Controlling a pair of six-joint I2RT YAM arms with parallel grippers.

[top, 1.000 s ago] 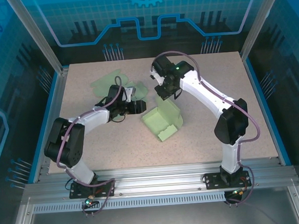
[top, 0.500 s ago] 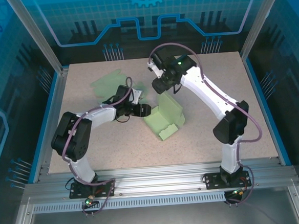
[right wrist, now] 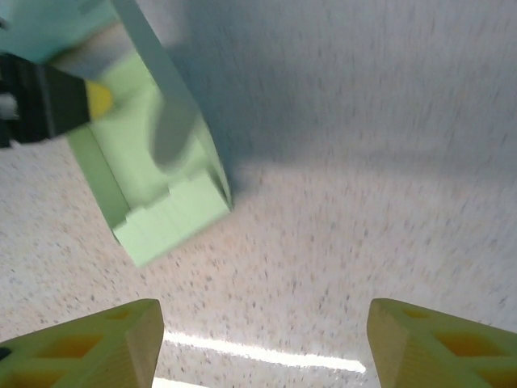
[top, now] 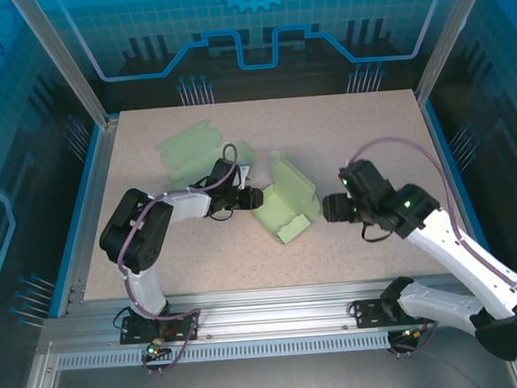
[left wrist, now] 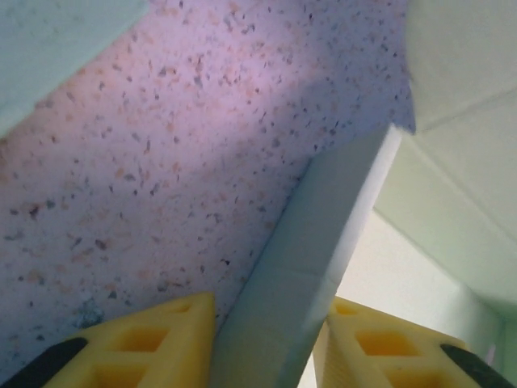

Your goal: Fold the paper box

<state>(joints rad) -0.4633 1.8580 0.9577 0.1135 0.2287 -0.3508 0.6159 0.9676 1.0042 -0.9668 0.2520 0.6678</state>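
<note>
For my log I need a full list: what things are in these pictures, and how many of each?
box: 1, light green, partly folded, middle of the table
sheet: 1, light green, flat, far left part of the table
table: 1, speckled beige, under everything
frame: 1, silver, along the near edge
arms: 2, white and black, bases at the near edge
left end effector: 1, yellow fingers, closing on a wall of the box, at its left side
right end effector: 1, yellow fingers, open, right of the box, apart from it

A robotics lab cell: aluminium frame [top: 267, 322], blue panels [top: 256, 34] (circuit-patterned), speckled table [top: 343, 135].
</note>
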